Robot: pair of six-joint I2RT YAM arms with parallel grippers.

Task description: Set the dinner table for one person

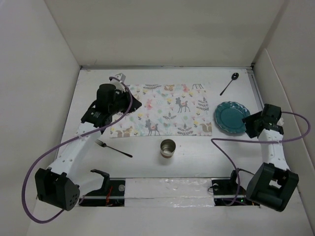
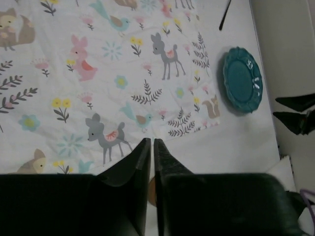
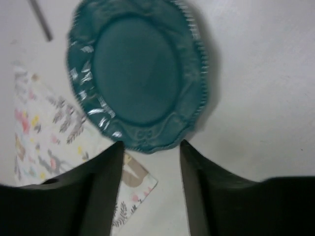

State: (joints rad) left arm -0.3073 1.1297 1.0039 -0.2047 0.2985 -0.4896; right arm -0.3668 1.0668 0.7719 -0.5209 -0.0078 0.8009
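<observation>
The white dinner table (image 1: 206,155) carries a deer-print placemat (image 1: 162,109) lying flat at the middle back. A teal plate (image 1: 230,117) sits on the table off the mat's right end. A fork (image 1: 113,148) lies front left, a metal cup (image 1: 168,148) front centre, and a dark spoon (image 1: 229,84) back right. My left gripper (image 1: 133,105) is shut and empty over the mat's left part (image 2: 98,73). My right gripper (image 1: 249,123) is open at the plate's right rim, and the plate (image 3: 135,73) lies just beyond its fingertips (image 3: 114,147).
White walls enclose the table at the back and both sides. Purple cables loop from both arms over the front area. The mat's near right corner (image 3: 133,182) lies beyond the plate from my right gripper. The plate (image 2: 242,79) and the spoon handle (image 2: 225,14) show in the left wrist view.
</observation>
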